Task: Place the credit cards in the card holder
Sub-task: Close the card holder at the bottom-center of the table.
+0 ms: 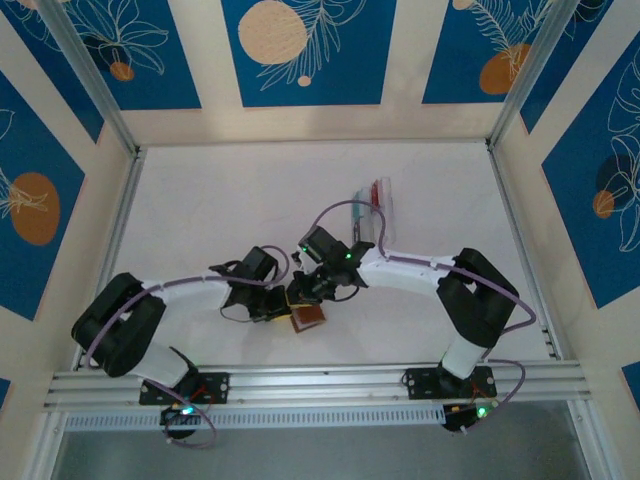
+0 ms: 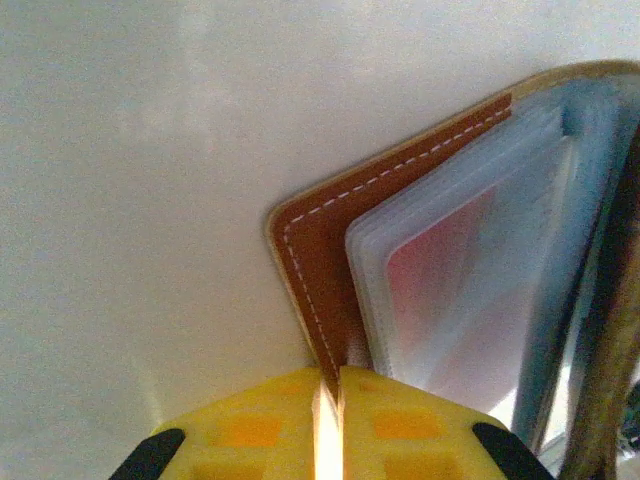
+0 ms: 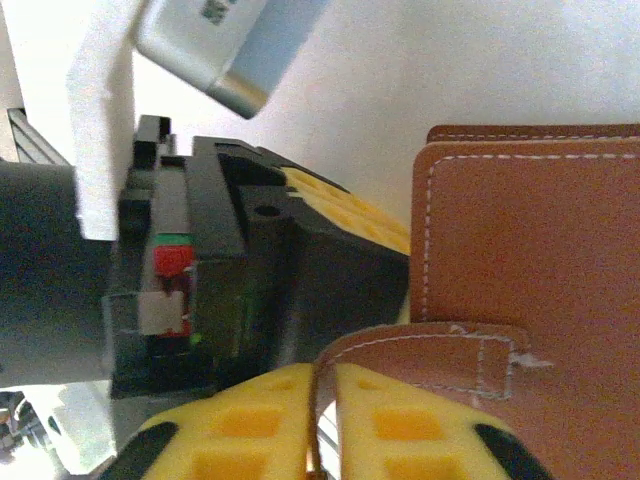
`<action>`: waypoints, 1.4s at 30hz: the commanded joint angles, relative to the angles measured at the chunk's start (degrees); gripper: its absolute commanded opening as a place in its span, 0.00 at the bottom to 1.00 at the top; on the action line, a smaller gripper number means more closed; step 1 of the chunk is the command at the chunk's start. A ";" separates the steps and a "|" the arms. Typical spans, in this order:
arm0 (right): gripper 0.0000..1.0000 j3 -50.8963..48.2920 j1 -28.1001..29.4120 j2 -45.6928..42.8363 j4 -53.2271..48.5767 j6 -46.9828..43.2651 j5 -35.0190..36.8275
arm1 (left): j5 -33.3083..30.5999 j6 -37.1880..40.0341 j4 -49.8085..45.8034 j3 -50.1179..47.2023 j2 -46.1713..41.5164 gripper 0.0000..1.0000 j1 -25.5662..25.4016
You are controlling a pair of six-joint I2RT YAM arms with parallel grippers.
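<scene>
Card holder [image 1: 306, 316] sits near the middle of the bench's [image 1: 220, 200] near edge, between the two wrists. It is a small folding wallet of smooth tan-brown leather with a pale cut edge, rounded corners and a line of white stitching along its border. In the left wrist view it stands partly open, and a stack of frosted, pale grey-blue plastic sleeves [image 2: 480, 200] fans out from inside the cover. A red card [image 2: 440, 270] shows dimly through the sleeves as a flat rectangle; how many cards lie in there cannot be told.

The left gripper [image 2: 330, 395] has its yellow, waffle-moulded fingers pressed almost together, pinching the leather cover at its lower edge just beside the sleeves. The right gripper [image 3: 322, 400] is likewise nearly closed, nipping the narrow stitched strap of the snap tab [image 3: 430, 350], which curves down from the card holder's outer face into the gap between the pads.

Both arms reach inward from their bases at the near edge. The left arm [image 1: 170, 300] sweeps in from the left with its elbow out toward that side, and the right arm [image 1: 430, 270] mirrors it, so the two wrists meet head-on over the wallet. A clear plastic tray [image 1: 378, 215] lies farther back, right of centre, with something red in it too small to make out.
</scene>
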 commanded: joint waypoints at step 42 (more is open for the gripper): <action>0.46 -3.65 -14.89 -12.11 -19.80 -9.92 0.09 | -7.59 9.92 -24.31 23.29 -7.26 0.22 -3.61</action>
